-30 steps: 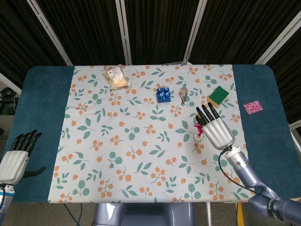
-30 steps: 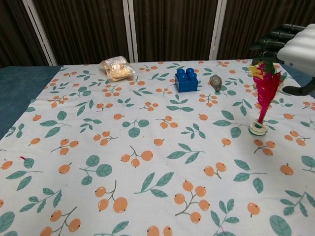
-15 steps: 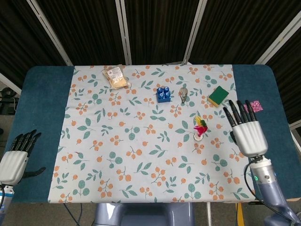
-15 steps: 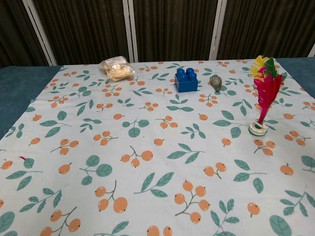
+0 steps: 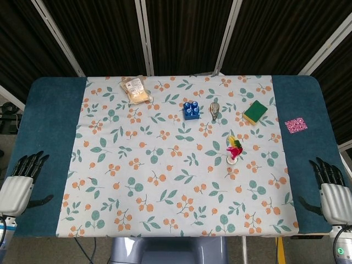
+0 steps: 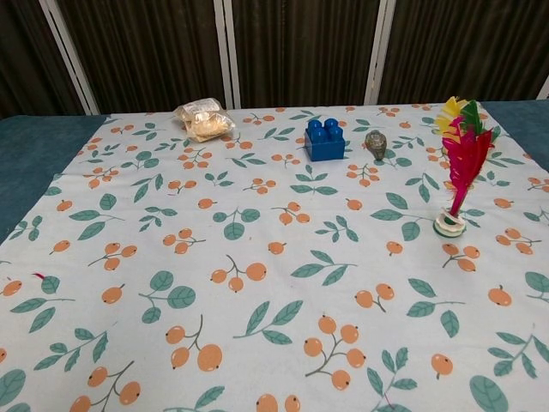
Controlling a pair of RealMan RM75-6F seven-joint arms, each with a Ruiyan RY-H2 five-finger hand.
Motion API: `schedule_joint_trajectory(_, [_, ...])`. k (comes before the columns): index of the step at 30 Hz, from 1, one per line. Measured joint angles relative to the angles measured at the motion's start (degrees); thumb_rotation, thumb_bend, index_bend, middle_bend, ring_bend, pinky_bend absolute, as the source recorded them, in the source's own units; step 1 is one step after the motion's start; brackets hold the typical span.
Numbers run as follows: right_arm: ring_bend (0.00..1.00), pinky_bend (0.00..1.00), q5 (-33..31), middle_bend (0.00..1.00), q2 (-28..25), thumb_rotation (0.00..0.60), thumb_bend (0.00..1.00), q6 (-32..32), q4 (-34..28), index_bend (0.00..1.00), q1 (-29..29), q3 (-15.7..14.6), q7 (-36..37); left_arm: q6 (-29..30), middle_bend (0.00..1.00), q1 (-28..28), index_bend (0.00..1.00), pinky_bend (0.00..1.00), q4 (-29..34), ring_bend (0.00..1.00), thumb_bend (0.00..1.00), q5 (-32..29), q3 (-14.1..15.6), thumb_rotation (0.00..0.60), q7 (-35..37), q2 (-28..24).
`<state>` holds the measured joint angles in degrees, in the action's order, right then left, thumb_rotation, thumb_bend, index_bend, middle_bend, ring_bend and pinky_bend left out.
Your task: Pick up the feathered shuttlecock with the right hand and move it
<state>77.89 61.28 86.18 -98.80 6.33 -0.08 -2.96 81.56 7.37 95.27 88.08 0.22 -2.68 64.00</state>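
Note:
The feathered shuttlecock (image 5: 234,149) stands upright on its white base on the patterned cloth, right of centre; the chest view shows its red, yellow and green feathers (image 6: 464,163) at the right. My right hand (image 5: 333,193) is above the table's front right corner, fingers extended and apart, holding nothing, far from the shuttlecock. My left hand (image 5: 21,182) is above the front left corner, fingers extended, empty. Neither hand appears in the chest view.
A blue toy brick (image 5: 191,109), a small grey metal object (image 5: 214,109), a green-and-yellow sponge (image 5: 255,112) and a bagged snack (image 5: 136,89) lie along the far side. A pink patterned square (image 5: 296,125) sits on the blue table (image 5: 49,115) at the right.
My right hand has pulled back from beside the shuttlecock to the front right corner of the table, leaving the chest view. The shuttlecock stays standing in place. The left hand has not moved.

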Motion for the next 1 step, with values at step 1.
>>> schedule_joint_trajectory(1, [0.0,0.0,0.0,0.0,0.1,0.6,0.11,0.0,0.1,0.06,-0.1,0.2,0.1,0.0,0.0,0.0,0.0,0.0,0.0,0.0,0.07,0.0,0.0,0.6,0.1,0.0])
